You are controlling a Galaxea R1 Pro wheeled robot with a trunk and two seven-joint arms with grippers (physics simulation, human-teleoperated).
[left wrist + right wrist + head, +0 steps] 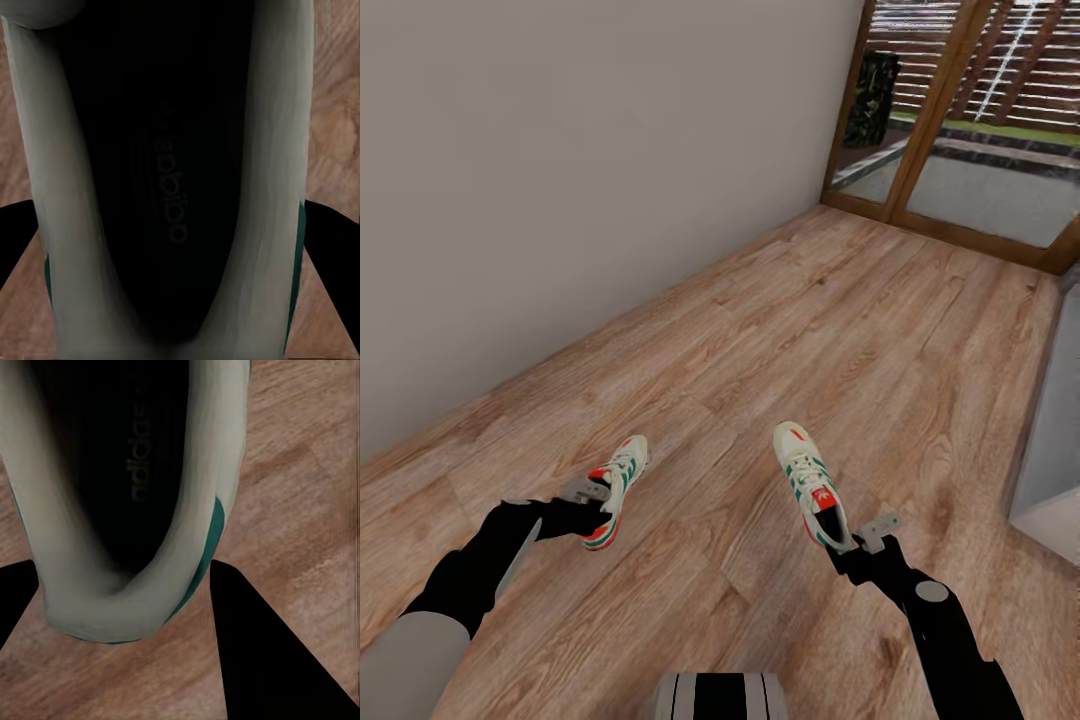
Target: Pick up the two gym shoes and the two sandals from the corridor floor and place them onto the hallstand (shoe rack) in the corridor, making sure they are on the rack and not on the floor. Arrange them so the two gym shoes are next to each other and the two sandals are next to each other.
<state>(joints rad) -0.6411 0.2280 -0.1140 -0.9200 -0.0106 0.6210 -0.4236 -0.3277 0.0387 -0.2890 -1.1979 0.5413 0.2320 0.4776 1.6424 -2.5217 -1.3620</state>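
Two cream-white gym shoes with green stripes are over the wood-plank corridor floor (760,300). My left gripper (596,512) is shut on the heel of the left gym shoe (617,487). In the left wrist view its black fingers (334,244) press both sides of that shoe (67,225). The right gym shoe (808,482) is held at its heel by my right gripper (852,543), whose fingers (262,652) flank the shoe's collar (97,607). I cannot tell whether the shoes rest on the floor. The sandals are out of view.
A beige wall (560,150) runs along the left. Wood-framed glass doors (960,150) close the far end. The pale-grey hallstand corner (1052,450) stands at the right edge. Open floor lies between and beyond the shoes.
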